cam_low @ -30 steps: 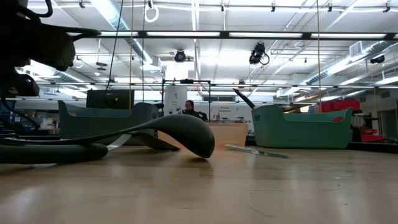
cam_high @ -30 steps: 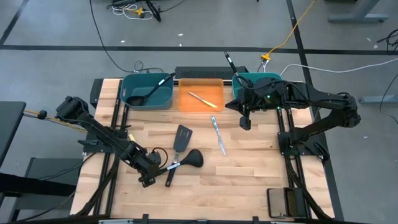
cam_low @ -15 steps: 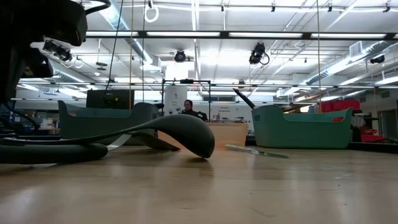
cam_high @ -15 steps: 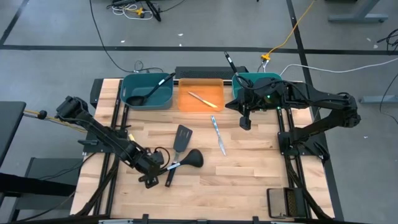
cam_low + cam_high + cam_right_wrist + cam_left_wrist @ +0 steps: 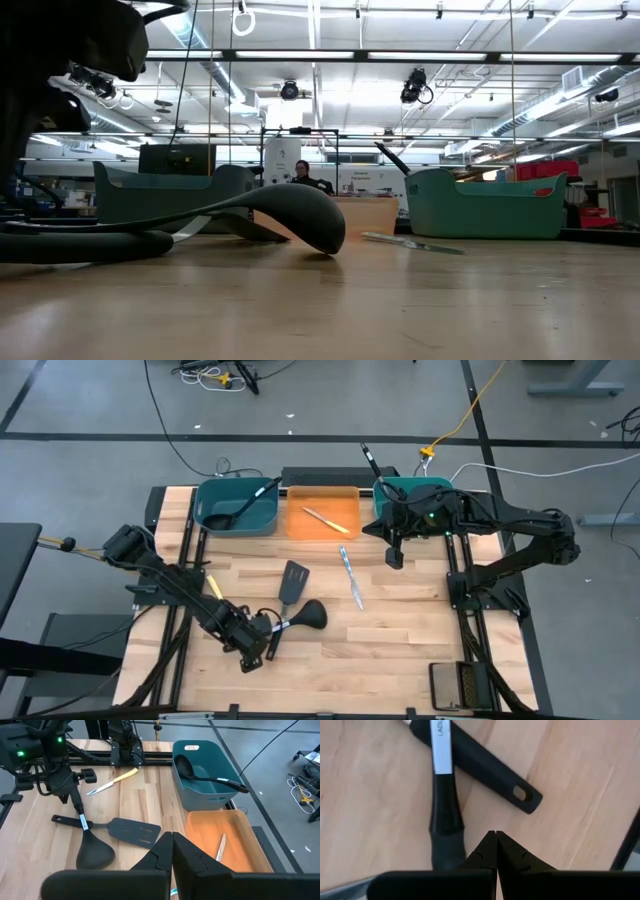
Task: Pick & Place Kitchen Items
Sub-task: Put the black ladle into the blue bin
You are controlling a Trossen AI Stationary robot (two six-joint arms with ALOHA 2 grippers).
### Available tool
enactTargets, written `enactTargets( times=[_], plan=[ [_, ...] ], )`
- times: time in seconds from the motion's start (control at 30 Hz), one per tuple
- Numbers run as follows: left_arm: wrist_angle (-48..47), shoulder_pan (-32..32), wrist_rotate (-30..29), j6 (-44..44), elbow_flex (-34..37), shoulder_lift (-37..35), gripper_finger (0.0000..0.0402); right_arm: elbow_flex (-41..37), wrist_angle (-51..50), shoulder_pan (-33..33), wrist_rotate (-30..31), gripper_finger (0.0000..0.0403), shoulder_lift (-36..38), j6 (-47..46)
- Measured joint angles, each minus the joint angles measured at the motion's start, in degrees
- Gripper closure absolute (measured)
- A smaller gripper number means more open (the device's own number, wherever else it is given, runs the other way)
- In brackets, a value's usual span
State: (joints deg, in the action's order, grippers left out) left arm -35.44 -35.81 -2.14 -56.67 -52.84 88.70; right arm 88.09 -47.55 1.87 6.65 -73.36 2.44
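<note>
A black ladle (image 5: 308, 616) and a black slotted spatula (image 5: 293, 580) lie on the wooden table, the ladle's handle (image 5: 445, 810) crossing over the spatula's handle (image 5: 485, 767). My left gripper (image 5: 495, 836) points down, shut, just beside the ladle's handle end, and no touch shows. In the high view it (image 5: 262, 647) stands at the near ends of both handles. My right gripper (image 5: 394, 558) hangs shut, high over the table in front of the right teal bin (image 5: 410, 490). A yellow-handled knife (image 5: 213, 586) lies beside the left arm, and a silver knife (image 5: 351, 576) at the middle.
At the far edge stand a left teal bin (image 5: 237, 520) holding a ladle, an orange bin (image 5: 323, 532) holding a knife, and the right teal bin with a black handle (image 5: 369, 460) sticking out. Bare wood lies near the front edge.
My left gripper has slid toward the table's right and near edges, coming to the ends of the two crossed handles, and has stayed shut. This uncovered the yellow-handled knife beside the arm. The ladle and the spatula have not moved.
</note>
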Motion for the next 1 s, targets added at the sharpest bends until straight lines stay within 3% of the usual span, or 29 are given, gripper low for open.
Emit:
enactTargets(
  times=[0.33, 0.57, 1.0],
  plan=[
    [-0.86, 0.00, -1.28, 2.32, 0.02, 0.12, 0.0389, 0.00, -0.02, 0.02, -0.03, 0.0394, 0.00, 0.04],
    [-0.71, 0.00, 2.31, 3.29, 0.02, 0.12, 0.0372, 0.00, -0.04, 0.00, -0.02, 0.0394, 0.00, 0.58],
    [-0.69, 0.00, 5.33, 0.72, 0.02, 0.07, 0.0225, 0.00, -0.07, 0.02, -0.02, 0.0394, 0.00, 1.29]
  ],
)
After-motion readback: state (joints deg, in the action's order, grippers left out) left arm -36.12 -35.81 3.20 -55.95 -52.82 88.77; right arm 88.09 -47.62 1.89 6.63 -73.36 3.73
